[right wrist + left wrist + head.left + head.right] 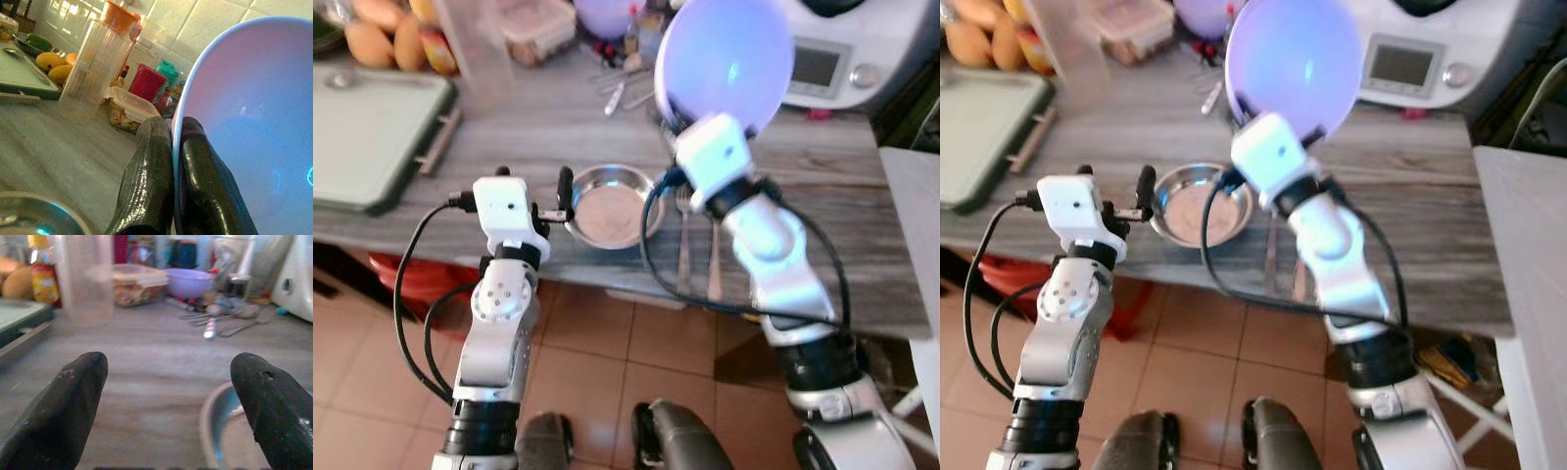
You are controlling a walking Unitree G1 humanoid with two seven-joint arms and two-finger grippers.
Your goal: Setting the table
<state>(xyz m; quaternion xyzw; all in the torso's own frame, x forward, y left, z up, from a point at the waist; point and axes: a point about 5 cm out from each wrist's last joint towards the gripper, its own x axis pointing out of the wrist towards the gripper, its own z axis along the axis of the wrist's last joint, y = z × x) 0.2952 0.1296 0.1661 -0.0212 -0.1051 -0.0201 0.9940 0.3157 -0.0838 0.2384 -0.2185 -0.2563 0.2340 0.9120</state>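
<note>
A pale purple bowl [724, 61] is tilted up on edge above the grey wooden counter [548, 127], with my right gripper [175, 147] shut on its rim. A steel bowl [610, 205] sits near the counter's front edge. Two pieces of cutlery [698, 245] lie side by side just right of the bowl, partly under my right arm. My left gripper [171, 396] stands open at the bowl's left rim, nothing between its fingers [68, 401].
A green tray [372, 137] lies at the left. A clear jug [475, 44], a food box [536, 27], mangoes [382, 39], loose utensils [622, 83] and a white appliance [847, 49] crowd the back. Tiled floor lies below the counter's edge.
</note>
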